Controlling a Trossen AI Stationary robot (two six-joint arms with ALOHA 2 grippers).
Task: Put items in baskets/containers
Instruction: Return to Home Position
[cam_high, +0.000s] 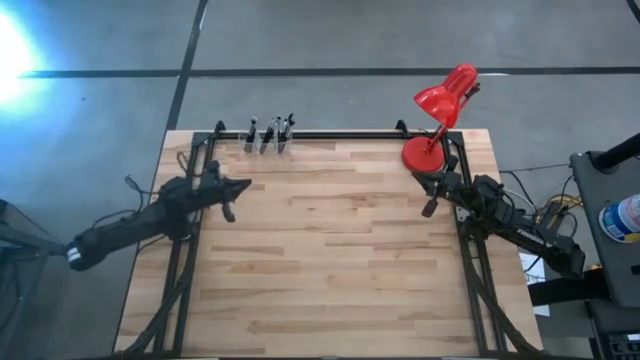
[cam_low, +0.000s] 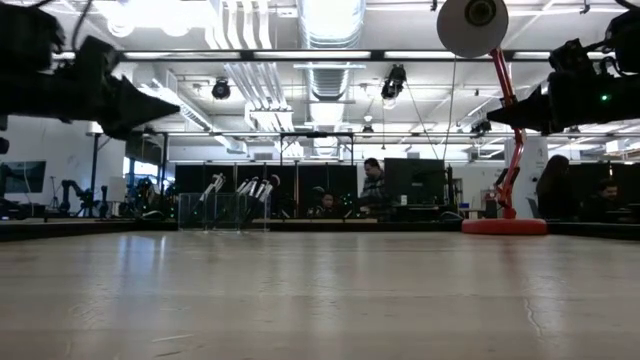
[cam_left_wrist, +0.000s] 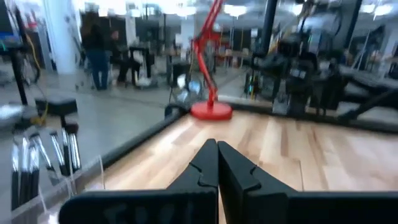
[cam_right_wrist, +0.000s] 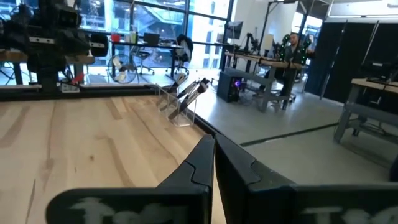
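Several thin dark items (cam_high: 270, 133) stand leaning inside the clear containers (cam_high: 265, 145) at the table's far edge, left of the middle; they also show in the low view as items (cam_low: 245, 192) and in the left wrist view as items (cam_left_wrist: 43, 158). My left gripper (cam_high: 243, 186) hovers shut above the table's left side, pointing level toward the right. My right gripper (cam_high: 428, 207) hovers shut above the right side, pointing left. Both hold nothing.
A red desk lamp (cam_high: 435, 120) stands with its round base (cam_high: 421, 154) at the table's far right corner. Black frame rails (cam_high: 190, 260) run along the table's sides. People sit at desks in the room beyond the table (cam_low: 372, 190).
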